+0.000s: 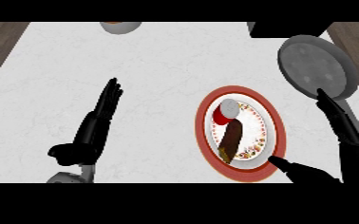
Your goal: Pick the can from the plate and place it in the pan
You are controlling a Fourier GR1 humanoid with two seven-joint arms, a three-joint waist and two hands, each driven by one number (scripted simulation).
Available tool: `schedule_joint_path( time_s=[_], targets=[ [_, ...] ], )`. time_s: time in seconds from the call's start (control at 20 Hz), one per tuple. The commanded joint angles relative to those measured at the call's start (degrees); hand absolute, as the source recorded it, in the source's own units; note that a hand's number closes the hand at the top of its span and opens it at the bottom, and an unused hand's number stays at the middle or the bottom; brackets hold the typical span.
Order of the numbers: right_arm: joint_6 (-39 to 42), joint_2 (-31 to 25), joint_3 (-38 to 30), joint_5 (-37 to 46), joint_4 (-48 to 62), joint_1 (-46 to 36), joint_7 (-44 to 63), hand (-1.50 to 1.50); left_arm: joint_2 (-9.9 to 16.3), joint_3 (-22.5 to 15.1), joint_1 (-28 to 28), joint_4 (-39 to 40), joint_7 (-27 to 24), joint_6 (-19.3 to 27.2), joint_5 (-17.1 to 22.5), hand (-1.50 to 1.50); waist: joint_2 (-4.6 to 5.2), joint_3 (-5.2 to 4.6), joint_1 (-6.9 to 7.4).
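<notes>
The can (226,112), a short red cylinder with a grey lid, stands on the red-rimmed plate (273,123) near the worktop's (161,71) right edge, touching a dark brown, elongated item (231,140). The right hand (336,123) spreads open around the plate; the left hand (98,118) rests open, fingers straight. Closing could nudge the smooth can over. The round grey pan (316,64) lies towards the far right corner.

Standing upright on the red-rimmed plate (275,137) toward the worktop's (161,66) right edge: a red can (226,112). Sitting just beyond, at the far right corner: a grey pan (313,66). Flanking the plate, fingers straight: right hand (340,123). Resting open near the front left: left hand (98,121).
</notes>
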Motion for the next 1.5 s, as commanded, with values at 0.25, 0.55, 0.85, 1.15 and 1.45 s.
schedule_joint_path(
  time_s=[0.25, 0.55, 0.85, 1.15, 1.45],
  targets=[
    [14.5, -7.4, 4.9, 5.0, 4.6, -17.1, 25.8, -1.5, -1.1, -1.0, -1.9, -0.4, 1.3, -1.2, -0.8, 0.0, 0.44, -0.05, 1.94],
    [23.9, -3.8, 14.3, 9.5, 10.5, -26.7, 35.8, -1.5, -1.2, -0.7, -0.8, -2.6, 3.5, -1.1, -0.7, 0.0, 0.17, 0.03, 1.84],
    [27.7, 6.0, 18.6, 15.3, 20.3, -32.6, 41.1, -1.5, -2.7, 1.4, -3.0, 2.6, 1.6, -1.5, -1.9, 0.0, 0.15, 0.07, 0.77],
    [31.4, 11.8, 15.2, 18.7, 20.2, -30.8, 41.4, -1.5, -2.3, 1.5, 2.8, -6.4, 5.4, -2.6, -3.3, 0.0, 0.02, 0.1, 0.57],
    [31.1, 16.7, 11.3, 24.4, 28.8, -30.5, 34.9, -1.5, -4.5, 5.6, 0.2, 3.1, -0.6, -5.5, -4.6, 0.0, 0.11, 0.09, 0.41]
  ],
)
